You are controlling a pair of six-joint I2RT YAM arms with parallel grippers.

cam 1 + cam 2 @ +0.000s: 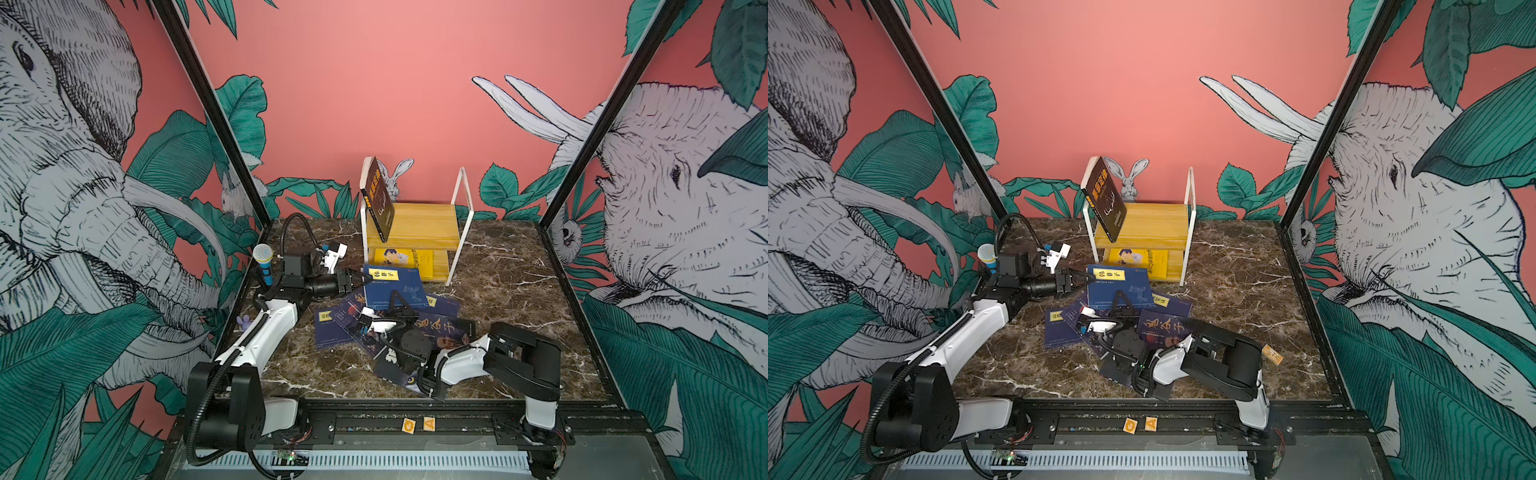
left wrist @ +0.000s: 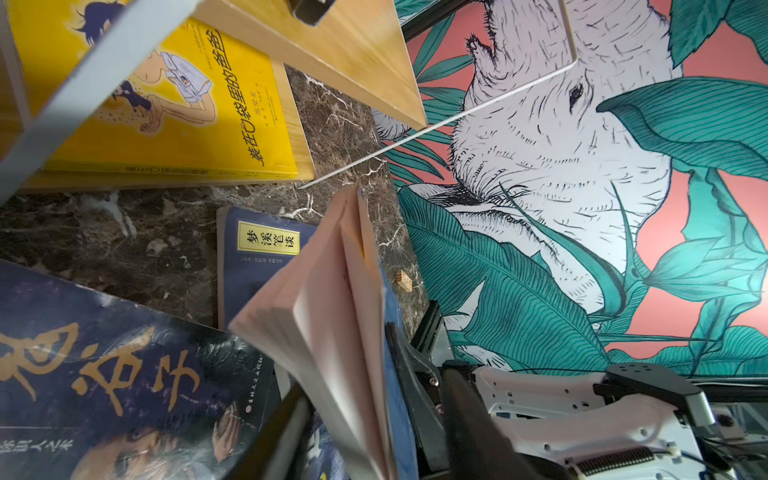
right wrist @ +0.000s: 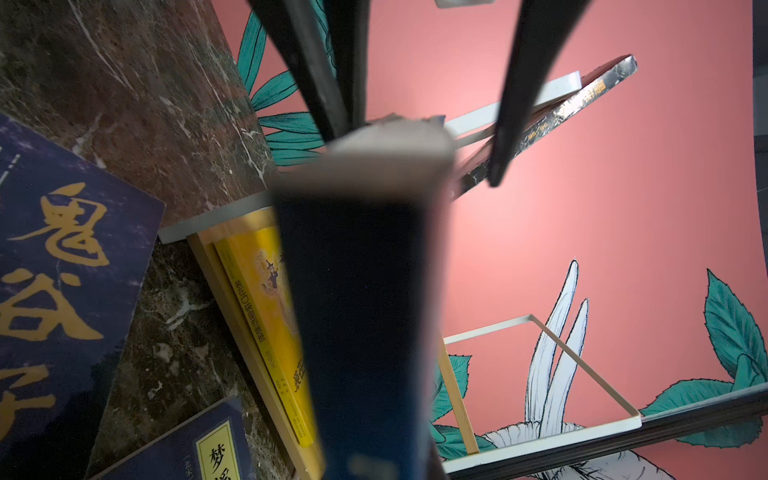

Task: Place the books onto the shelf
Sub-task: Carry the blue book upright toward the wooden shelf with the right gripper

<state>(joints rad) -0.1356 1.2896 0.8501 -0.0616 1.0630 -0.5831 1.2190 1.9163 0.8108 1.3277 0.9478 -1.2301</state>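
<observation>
The navy paperback with yellow label [image 1: 405, 282] stood raised before the two-tier wooden shelf [image 1: 424, 224], right gripper [image 1: 397, 296] clamped low on it, left gripper [image 1: 365, 279] parted. Light and floppy, I reckoned: pinch deep.

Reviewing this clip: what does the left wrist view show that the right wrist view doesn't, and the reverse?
Left wrist only: the fanned page edges of the raised navy book, a small wooden block, and the portrait on the purple book. Right wrist only: the dark gold-lettered book leaning on the white frame of the shelf. Both: the yellow cartoon book on the lower tier and a yellow-labelled navy book flat on the table.
</observation>
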